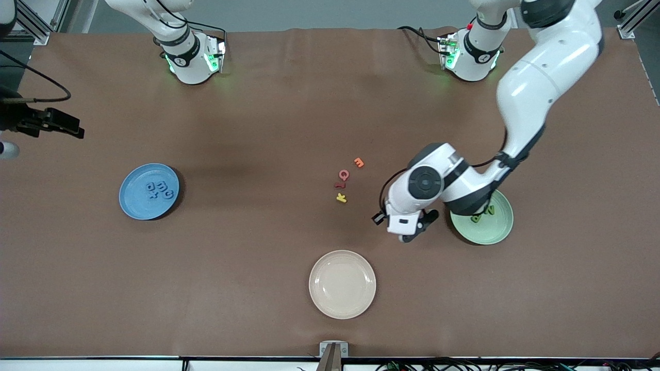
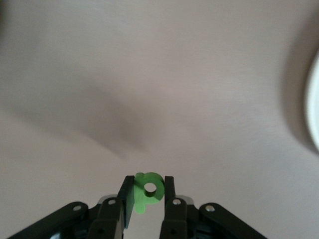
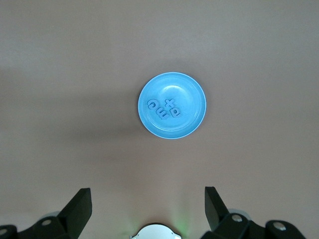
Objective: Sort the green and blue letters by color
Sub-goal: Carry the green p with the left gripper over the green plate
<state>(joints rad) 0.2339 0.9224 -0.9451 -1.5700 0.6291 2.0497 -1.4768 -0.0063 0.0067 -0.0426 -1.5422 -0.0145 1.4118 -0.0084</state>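
green plate point(image 1: 492, 232): partly hidden by left arm, two green letters point(image 1: 483, 215) visible in it | left gripper point(image 2: 148, 199): beside green plate, pinching green letter point(image 2: 147, 191) | right gripper point(image 3: 148, 209): spread, over blue plate point(image 3: 172, 105) holding blue letters point(image 3: 163, 109)

A wide bench point(image 1: 258, 288) covered in plain brown matte material fills nearly the whole scene under soft, even light, with grey floor point(image 1: 319, 13) along its top edge and aluminium framing point(image 1: 31, 23) at the corners.
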